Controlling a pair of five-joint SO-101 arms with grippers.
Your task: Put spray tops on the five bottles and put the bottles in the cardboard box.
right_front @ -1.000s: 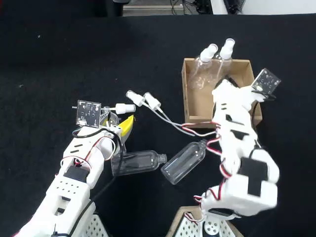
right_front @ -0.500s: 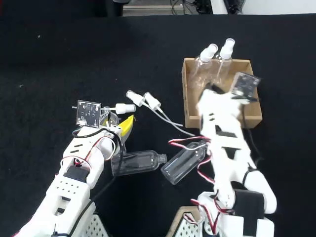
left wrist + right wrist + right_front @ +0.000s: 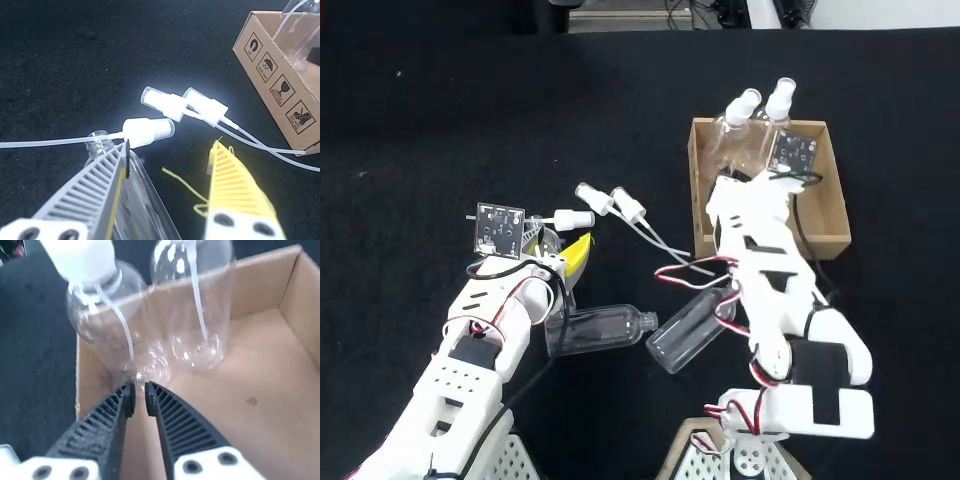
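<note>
- Bright, even light falls from above, and the black tabletop (image 3: 440,120) soaks it up and holds no clear shadows
- Just ahead of the left gripper (image 3: 170,145), the white spray tops (image 3: 162,102) glare, with a pale halo against the dark tabletop
- Just beyond the right gripper (image 3: 140,387), the clear bottles (image 3: 200,300) carry small white glints
- The cardboard box (image 3: 270,405) floor beside that gripper is evenly lit, while the wall nearest its tips lies in soft shade

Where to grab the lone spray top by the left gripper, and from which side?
Grip the spray top by its white head, not the thin dip tube, which would likely slip. It lies on its side, so come from above, jaws across the head's width, clear of the bottle neck beside it.
</note>
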